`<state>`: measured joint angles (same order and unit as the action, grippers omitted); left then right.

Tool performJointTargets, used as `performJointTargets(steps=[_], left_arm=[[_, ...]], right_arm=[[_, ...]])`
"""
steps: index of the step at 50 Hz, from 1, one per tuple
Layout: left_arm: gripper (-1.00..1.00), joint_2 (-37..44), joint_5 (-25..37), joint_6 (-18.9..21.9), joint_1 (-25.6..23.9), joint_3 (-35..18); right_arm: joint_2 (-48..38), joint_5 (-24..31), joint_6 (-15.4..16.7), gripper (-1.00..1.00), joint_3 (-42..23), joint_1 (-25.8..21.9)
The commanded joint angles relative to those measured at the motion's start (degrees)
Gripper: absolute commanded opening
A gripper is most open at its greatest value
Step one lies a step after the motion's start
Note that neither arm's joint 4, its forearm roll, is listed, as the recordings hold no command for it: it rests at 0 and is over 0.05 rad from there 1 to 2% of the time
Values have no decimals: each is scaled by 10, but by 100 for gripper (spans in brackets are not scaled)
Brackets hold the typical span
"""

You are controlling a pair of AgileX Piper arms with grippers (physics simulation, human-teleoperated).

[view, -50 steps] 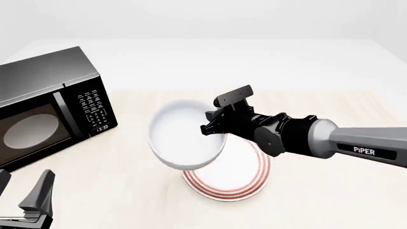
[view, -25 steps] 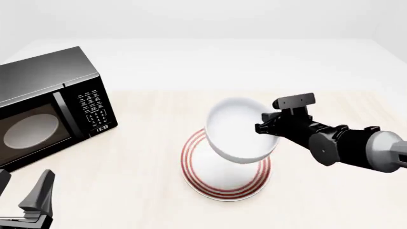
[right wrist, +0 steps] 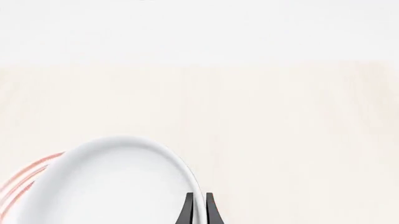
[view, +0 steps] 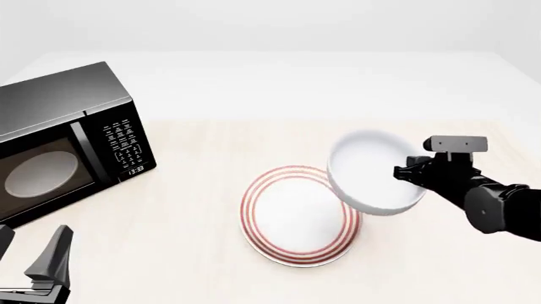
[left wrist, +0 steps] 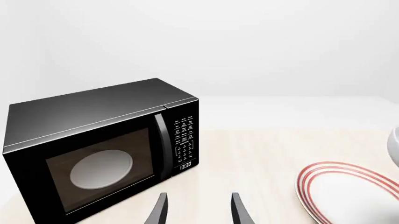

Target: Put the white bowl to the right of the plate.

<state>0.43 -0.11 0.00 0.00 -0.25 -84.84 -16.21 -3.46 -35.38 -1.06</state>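
Your right gripper (view: 409, 172), clamped on the rim of the white bowl (view: 372, 178), has just carried it rightward off the plate (view: 298, 215), so it now hangs tilted above the plate's right edge, nearly clear, while your left gripper (left wrist: 197, 210) idles open near the microwave (view: 63, 140).

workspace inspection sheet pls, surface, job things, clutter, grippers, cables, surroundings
surface: pale wood-look table, no spills seen
job's things: white bowl tilted and held off the table, its left edge overlapping the right rim of the plate in the front view; plate flat on the table, nothing resting on it
clutter: black microwave at left, door shut, pale turntable inside
grippers: right gripper pinching the bowl's rim; left gripper open, holding nothing, near the microwave
cables: nothing seen
surroundings: plain white backdrop, nothing else seen
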Motion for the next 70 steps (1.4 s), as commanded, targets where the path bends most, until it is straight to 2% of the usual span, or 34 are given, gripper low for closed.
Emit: performJointTargets(steps=[1, 17, 30, 42, 51, 70], left_arm=[[100, 0, 0, 0, 0, 0], [100, 0, 0, 0, 0, 0], [100, 0, 0, 0, 0, 0], [100, 0, 0, 0, 0, 0], [100, 0, 0, 0, 0, 0], [100, 0, 0, 0, 0, 0]], right_arm=[[49, -1, -4, -100, 38, 77], [86, -10, -6, -100, 86, 157], [74, -38, -6, -100, 114, 204], [45, -81, -14, -100, 140, 230], [52, -80, -13, -100, 145, 237], [-3, -132, -17, -100, 158, 247]])
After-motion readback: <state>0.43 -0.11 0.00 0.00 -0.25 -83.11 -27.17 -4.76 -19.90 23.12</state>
